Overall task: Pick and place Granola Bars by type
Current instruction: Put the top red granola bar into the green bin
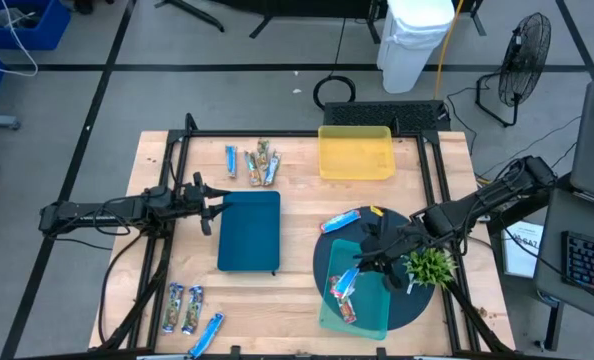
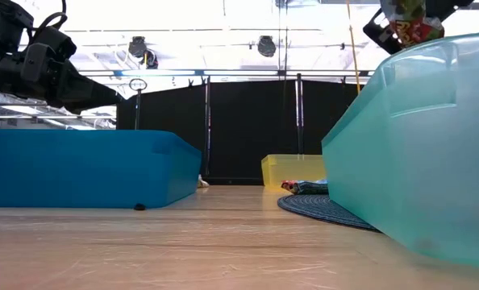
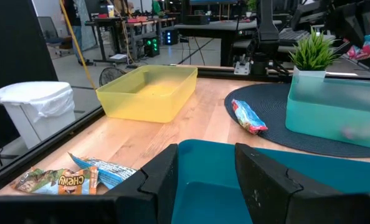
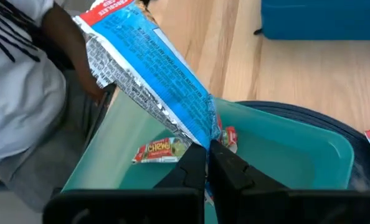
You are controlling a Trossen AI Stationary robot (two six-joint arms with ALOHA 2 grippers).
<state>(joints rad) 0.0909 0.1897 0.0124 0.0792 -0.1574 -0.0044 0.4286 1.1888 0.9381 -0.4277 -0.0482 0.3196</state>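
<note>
Sorted so far: one mottled bar [image 4: 161, 150] lay on the floor of my teal tray [image 1: 369, 318]; the dark blue tray [image 1: 249, 231] and the yellow tray [image 1: 356, 152] looked empty to me.

In hand: my right gripper [image 4: 207, 163] was pinched fully shut on one end of a blue-wrapped bar [image 4: 152, 74], which stuck up and away from the fingertips.

Bar relative to claw: it hung from my right gripper directly above the teal tray — over the mottled bar, not touching it as far as I could tell.

Concern: blue over a tray that held a mottled one — I judged that a mix of types unless this tray was never meant for one kind.

Left to do: a cluster of bars [image 1: 254, 162] near the table's far edge, three more [image 1: 189, 313] at the near left corner, and one blue bar [image 1: 339, 222] on the round dark mat [image 1: 325, 262].

Other arm: my left gripper [image 1: 205, 203] waited with fingers spread and empty, just beside the dark blue tray's left edge.

Progress: early, I judged — most bars were unsorted.
</note>
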